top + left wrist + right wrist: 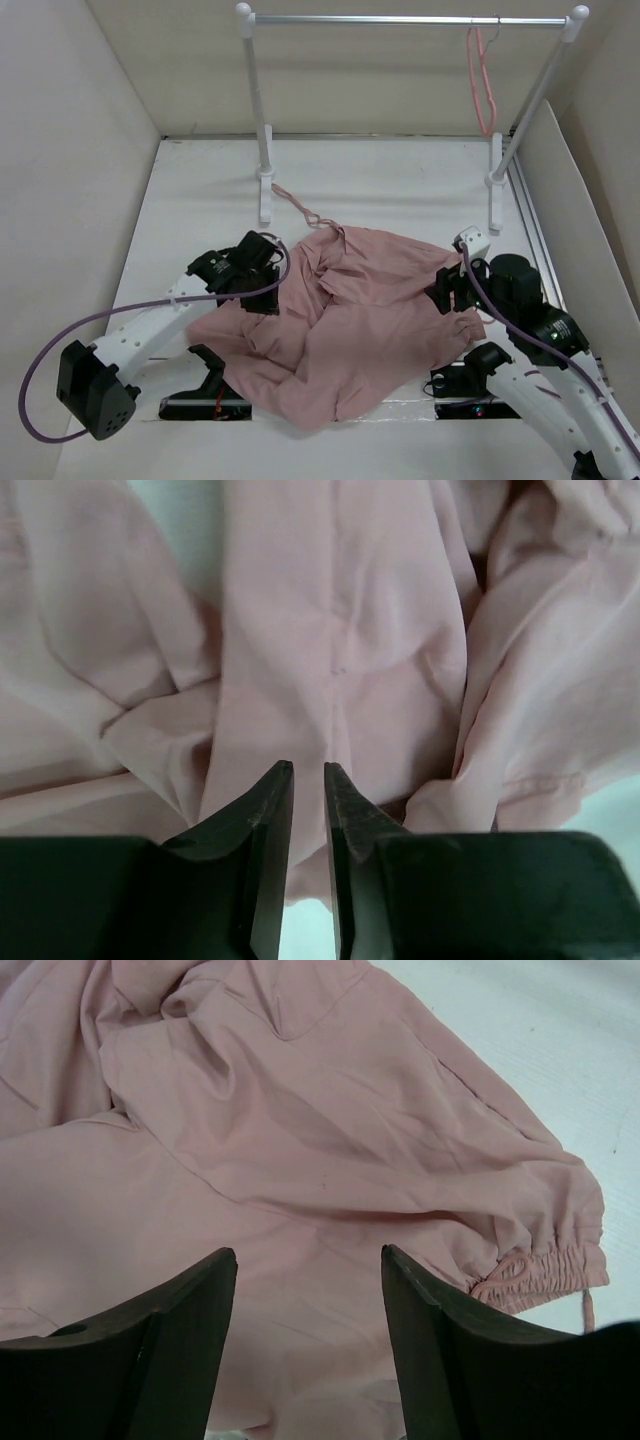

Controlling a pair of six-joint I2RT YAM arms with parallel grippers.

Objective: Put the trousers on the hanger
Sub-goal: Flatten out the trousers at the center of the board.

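The dusty-pink trousers [360, 320] lie crumpled in the middle of the table, and their thin drawstring [300, 208] trails toward the back. The thin pink hanger [483, 85] hangs from the rail at the back right, with nothing on it. My left gripper [273, 297] is at the trousers' left edge. In the left wrist view this gripper [308, 768] has its jaws almost together, with a strip of trousers [340, 630] between the tips. My right gripper [445, 295] is at the right edge; in the right wrist view it [308, 1252] stands open above the trousers [300, 1110], near a gathered cuff [545, 1270].
A white-and-metal garment rail [400, 18] spans the back on two white posts [264, 150] [496, 170]. White walls close in the table on the left, back and right. A purple cable [60, 350] loops beside the left arm.
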